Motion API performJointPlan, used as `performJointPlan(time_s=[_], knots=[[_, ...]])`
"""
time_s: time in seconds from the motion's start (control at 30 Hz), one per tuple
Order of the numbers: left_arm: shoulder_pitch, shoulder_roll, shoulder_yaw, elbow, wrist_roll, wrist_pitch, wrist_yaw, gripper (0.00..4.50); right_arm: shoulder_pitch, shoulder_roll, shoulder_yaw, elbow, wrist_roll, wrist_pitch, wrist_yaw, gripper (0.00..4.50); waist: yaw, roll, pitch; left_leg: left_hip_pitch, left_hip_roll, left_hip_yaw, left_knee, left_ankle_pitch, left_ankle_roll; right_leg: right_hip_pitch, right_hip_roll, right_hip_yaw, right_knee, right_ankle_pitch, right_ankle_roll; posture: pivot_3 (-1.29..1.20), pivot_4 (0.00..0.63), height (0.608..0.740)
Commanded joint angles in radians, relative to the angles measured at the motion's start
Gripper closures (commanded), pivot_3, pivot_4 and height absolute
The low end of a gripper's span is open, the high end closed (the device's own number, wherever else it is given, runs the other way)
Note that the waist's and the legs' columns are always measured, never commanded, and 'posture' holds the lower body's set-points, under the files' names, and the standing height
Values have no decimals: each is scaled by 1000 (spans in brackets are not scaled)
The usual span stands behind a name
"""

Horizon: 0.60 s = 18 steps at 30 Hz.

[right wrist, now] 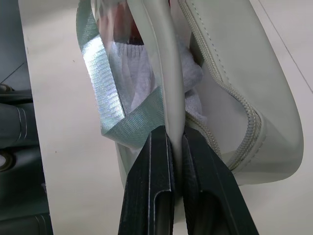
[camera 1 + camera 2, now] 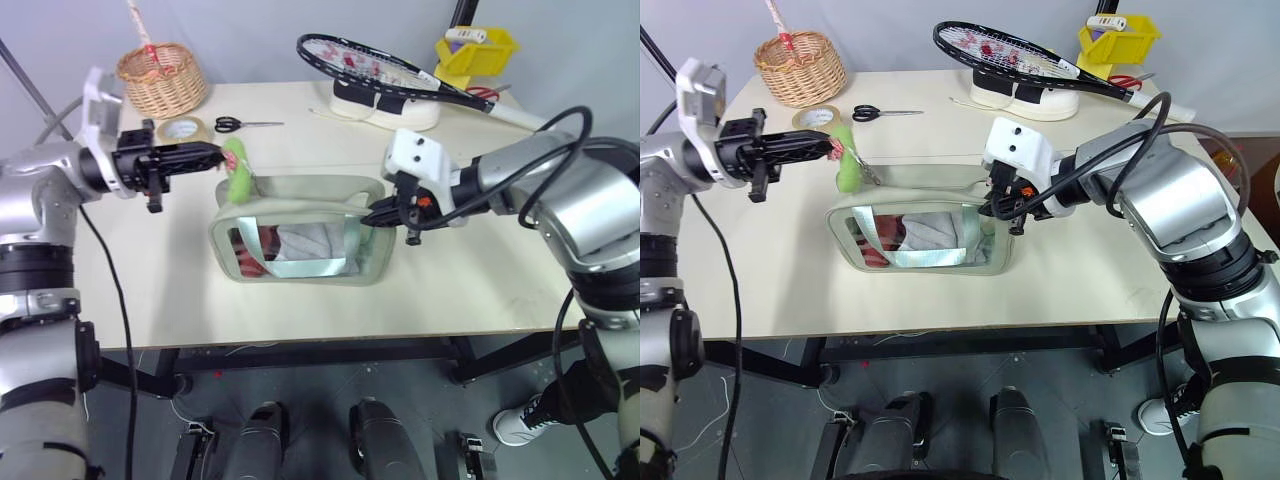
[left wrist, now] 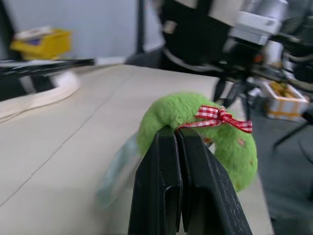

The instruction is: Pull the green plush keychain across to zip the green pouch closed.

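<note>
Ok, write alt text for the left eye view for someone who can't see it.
Two robot arms work a green pouch on a table: the left end effector pinches the green plush keychain at the pouch's left end, while the right end effector clamps its right edge. Behind sit a wicker basket, tape roll, scissors and a racket.

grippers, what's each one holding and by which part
The left gripper is shut on the keychain, pinching it by the checked ribbon. The right gripper is shut on the pouch, clamping its rim at the end.
</note>
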Motion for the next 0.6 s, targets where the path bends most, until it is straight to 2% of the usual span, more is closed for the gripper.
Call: performJointPlan(time_s=[0.03,0.1,0.2,0.43,0.47,0.6], knots=[[-26,-43,-54,-51,20,5,34,4479,1,-1,-23,-25,9,2,-8,4500,1,0,0,0,0,0,0,0,0,0,0,0,0,0,0,0,150,659],[-39,-56,-81,-39,45,-2,48,4479,1,-2,-21,-26,9,0,-13,4500,0,0,0,1,0,0,0,0,0,1,0,0,0,0,0,0,150,659],[-84,-59,-96,31,77,20,88,3604,1,-3,-26,-30,13,7,-21,4500,-2,0,0,1,0,0,0,0,0,1,0,0,0,0,0,0,150,659],[-107,4,-65,72,96,-29,70,246,8,-5,-33,-46,25,23,-35,4500,-2,0,0,1,0,0,0,0,0,1,0,0,0,0,0,0,150,659],[-97,21,-61,67,95,-33,62,98,9,-6,-34,-47,26,24,-36,4500,-2,0,0,1,0,0,0,0,0,1,0,0,0,0,0,0,150,659],[-9,99,-45,8,57,-19,-22,98,11,-7,-34,-47,28,22,-39,4500,-2,0,0,2,0,1,-1,0,0,1,0,1,0,0,0,0,150,659]])
